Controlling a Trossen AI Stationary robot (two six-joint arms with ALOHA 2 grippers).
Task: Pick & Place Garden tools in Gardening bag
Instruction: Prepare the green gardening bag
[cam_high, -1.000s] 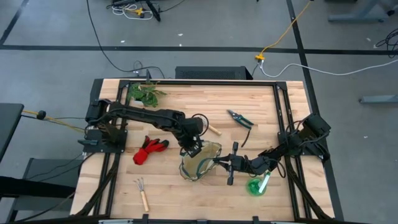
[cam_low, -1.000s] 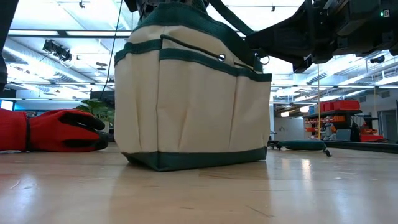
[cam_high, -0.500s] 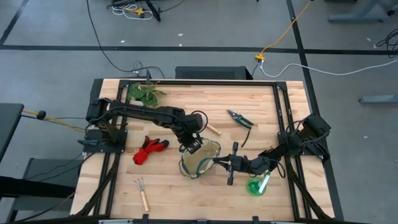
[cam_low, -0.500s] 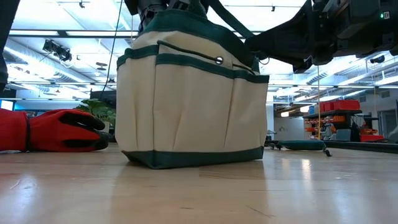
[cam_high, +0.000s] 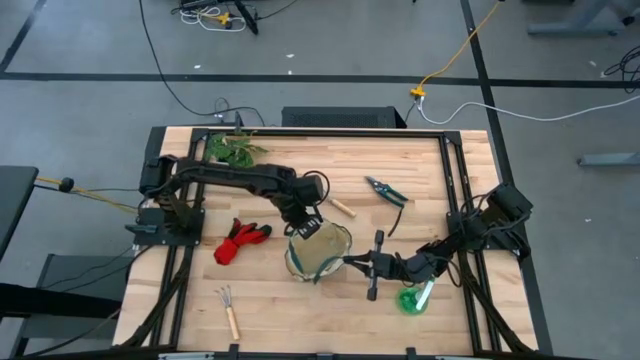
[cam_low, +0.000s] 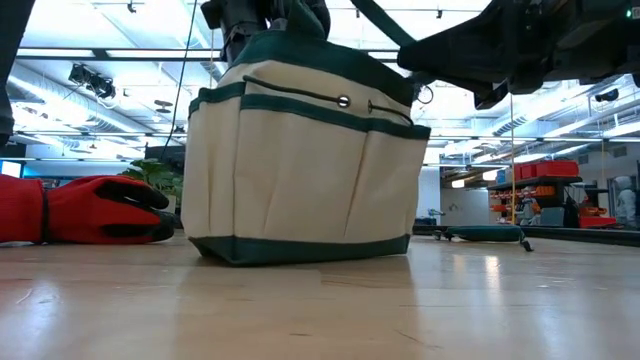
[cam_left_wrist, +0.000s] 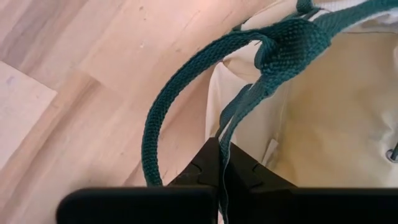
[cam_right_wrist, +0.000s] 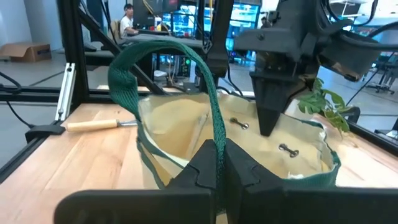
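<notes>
The cream gardening bag (cam_high: 318, 252) with dark green trim stands on its base at mid-table, its mouth open upward; in the low view the gardening bag (cam_low: 300, 165) fills the middle. My left gripper (cam_high: 305, 226) is shut at the bag's far-left rim, and my right gripper (cam_high: 350, 262) is shut at its right side. Red gloves (cam_high: 240, 240) lie left of the bag. One rake (cam_high: 230, 310) lies near the front left. A wooden handle (cam_high: 343, 208) shows beside my left arm. Pruning shears (cam_high: 385, 190) lie at the far right. The green round piece (cam_high: 413, 297) sits under my right arm. My left gripper (cam_left_wrist: 222, 163) pinches a dark green strap (cam_left_wrist: 231, 127) at the bag's rim between its two shut fingers, seen edge-on. The fingers come from above, slanting down. The loop handle (cam_left_wrist: 152, 134) curves slack beside them. My right gripper (cam_right_wrist: 219, 163) pinches the green loop handle (cam_right_wrist: 217, 140) between its shut fingers, coming level from the table's right side. The handle arches up above the bag's rim (cam_right_wrist: 124, 71). The bag's base rests on the table.
A leafy plant (cam_high: 235, 150) sits at the far left corner. Black frame rails (cam_high: 455, 190) run along the table's sides. Bare wood lies in front of the bag (cam_low: 320, 310).
My left gripper has gone toward the table's far edge and a little left, taking the rim with it. The bag has slid a little toward the table's left edge, its base staying on the wood.
</notes>
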